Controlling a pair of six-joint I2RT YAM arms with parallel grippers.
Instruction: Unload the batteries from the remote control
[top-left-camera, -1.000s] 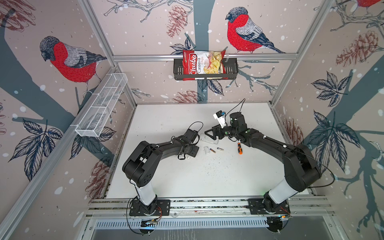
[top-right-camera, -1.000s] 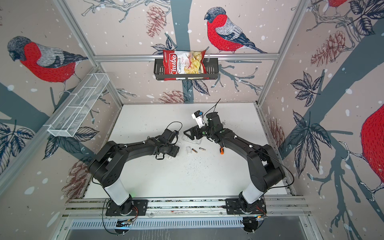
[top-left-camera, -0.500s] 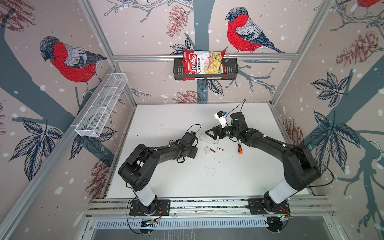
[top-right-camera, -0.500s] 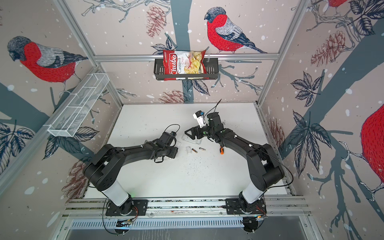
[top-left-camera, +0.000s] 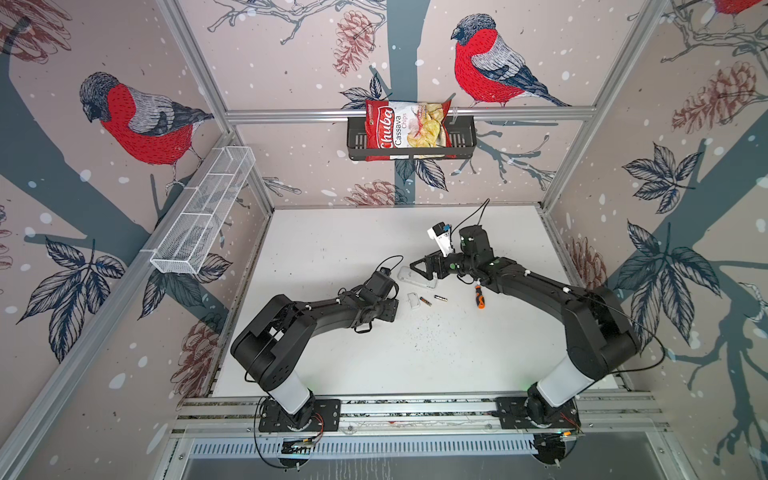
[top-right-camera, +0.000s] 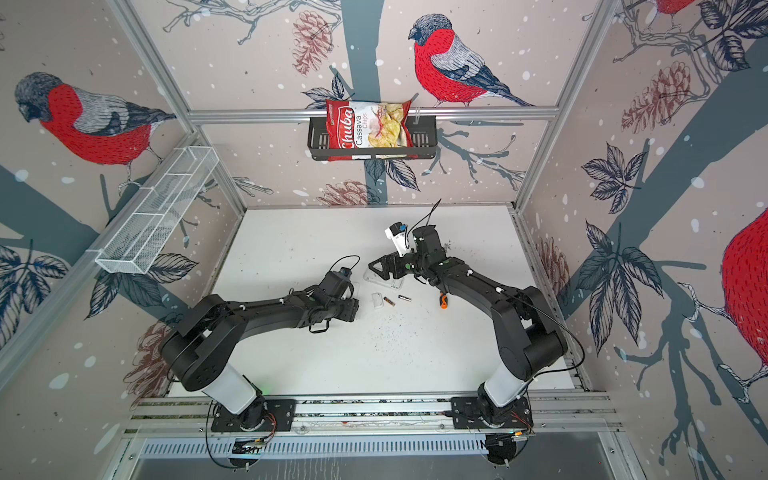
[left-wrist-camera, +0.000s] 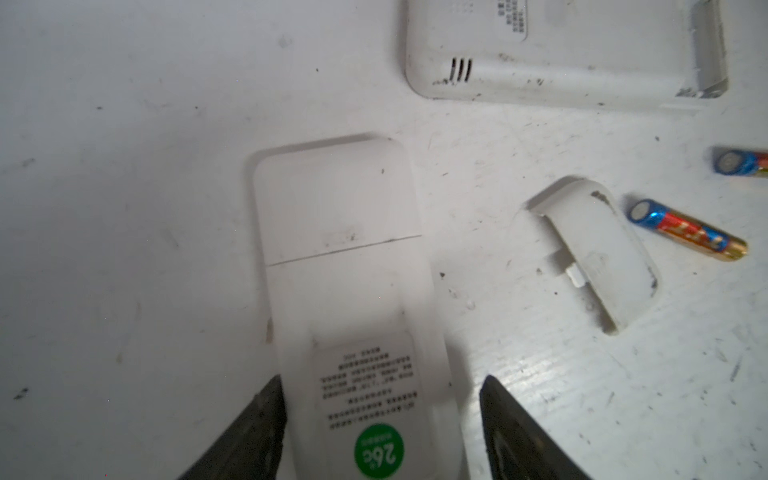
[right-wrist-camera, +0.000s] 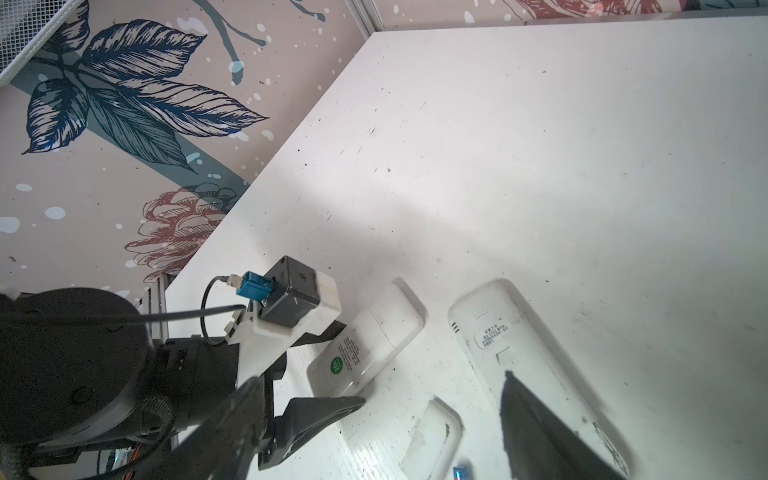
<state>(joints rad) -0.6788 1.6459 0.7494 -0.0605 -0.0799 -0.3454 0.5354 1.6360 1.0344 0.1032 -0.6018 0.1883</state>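
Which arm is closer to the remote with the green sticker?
Left. The left end effector straddles the green-sticker remote; the right end effector is over the other remote.

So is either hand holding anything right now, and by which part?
Nothing is gripped. The left hand straddles the small remote at its label end, a gap beside one finger; the right hand is open.

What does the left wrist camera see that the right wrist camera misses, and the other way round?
Only the left wrist view shows a whole battery, red, blue and gold; the right wrist view catches just a blue tip at its edge. Only the right wrist view shows the left arm's camera and the wallpapered wall. Both show the small remote with the green sticker, the larger remote and the loose cover.
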